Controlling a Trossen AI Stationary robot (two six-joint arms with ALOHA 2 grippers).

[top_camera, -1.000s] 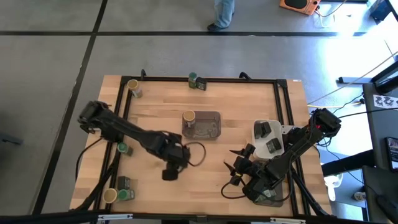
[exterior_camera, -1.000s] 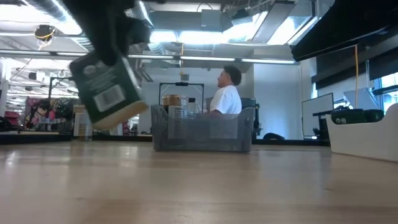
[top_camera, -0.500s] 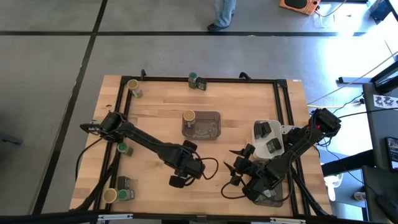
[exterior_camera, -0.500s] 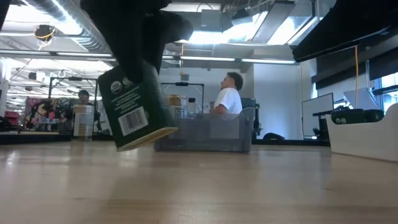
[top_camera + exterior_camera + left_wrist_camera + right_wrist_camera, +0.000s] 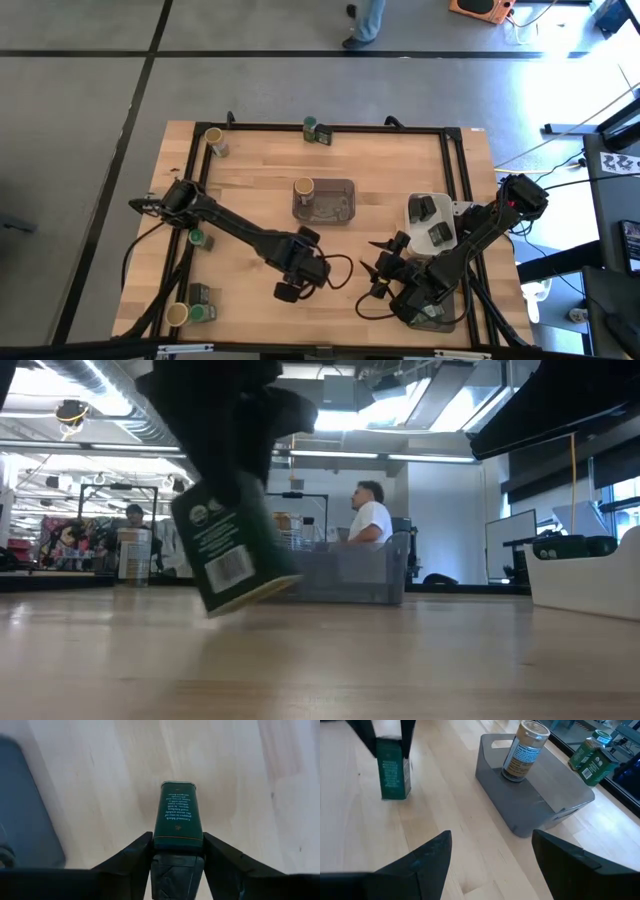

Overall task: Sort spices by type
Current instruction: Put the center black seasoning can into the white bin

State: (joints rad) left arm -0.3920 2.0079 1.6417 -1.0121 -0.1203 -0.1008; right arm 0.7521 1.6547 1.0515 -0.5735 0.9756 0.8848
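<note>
Since a second ago our left gripper [image 5: 290,291] has carried the green tin [image 5: 230,550] mid-table — fingers around it, tilted; next, release. Right gripper [image 5: 385,275] waits open.

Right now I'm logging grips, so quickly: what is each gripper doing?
Left gripper: closed on a green tin, tilted just above the table.
Right gripper: open, holding nothing.

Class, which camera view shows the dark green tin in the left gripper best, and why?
The left wrist view: the dark green tin fills the centre between the left gripper fingers. The low view shows it tilted and blurred, the right wrist view small, and the high view hides it under the gripper.
</note>
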